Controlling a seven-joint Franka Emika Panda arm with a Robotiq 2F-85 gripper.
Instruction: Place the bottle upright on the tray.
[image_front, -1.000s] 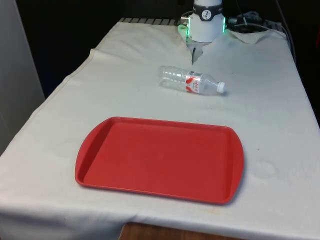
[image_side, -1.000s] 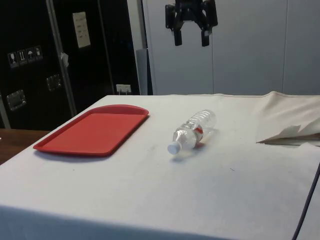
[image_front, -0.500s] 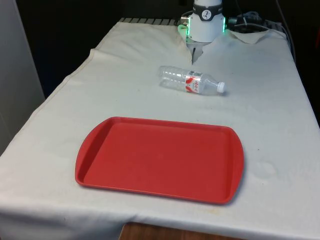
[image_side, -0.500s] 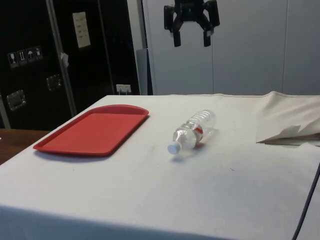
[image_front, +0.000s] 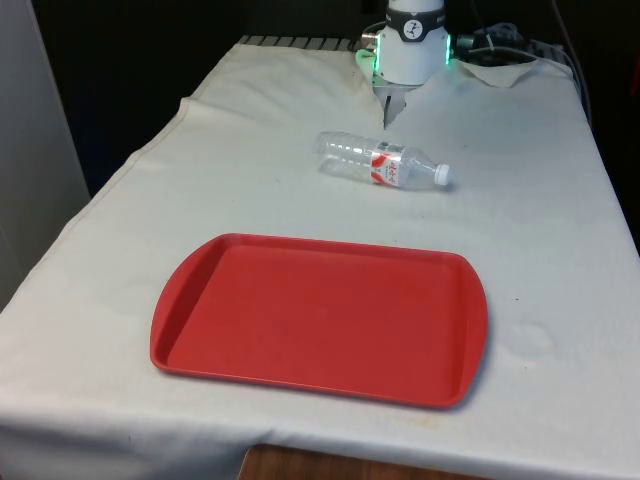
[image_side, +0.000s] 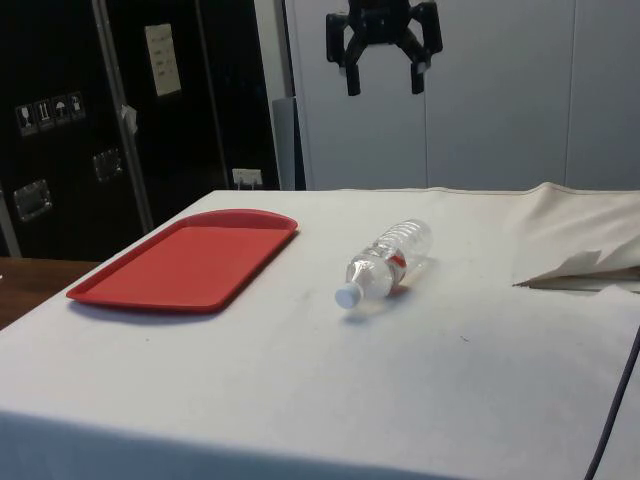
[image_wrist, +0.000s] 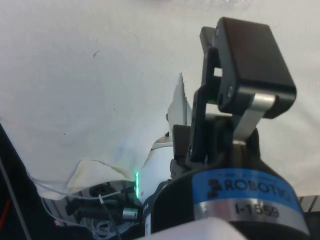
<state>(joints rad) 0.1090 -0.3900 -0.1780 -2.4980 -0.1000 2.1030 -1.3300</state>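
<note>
Bottle lying on the cloth, claw waiting high above with nothing in it

We are seeing the bottle (image_front: 384, 164) lying on its side on the cloth (image_front: 540, 220), well apart from the tray (image_front: 210, 330), its white cap pointing to the front view's right. The gripper (image_side: 383, 80) is hanging high over the table with its fingers spread wide and holding nothing. We are judging the bottle as clear thin plastic and empty or nearly so, therefore light, easy to roll and easy to dent under a hard squeeze. We are thinking the best hold is across the body near the red label, with the fingers closing on the round sides, because the cap end is narrow and could slip.
</note>
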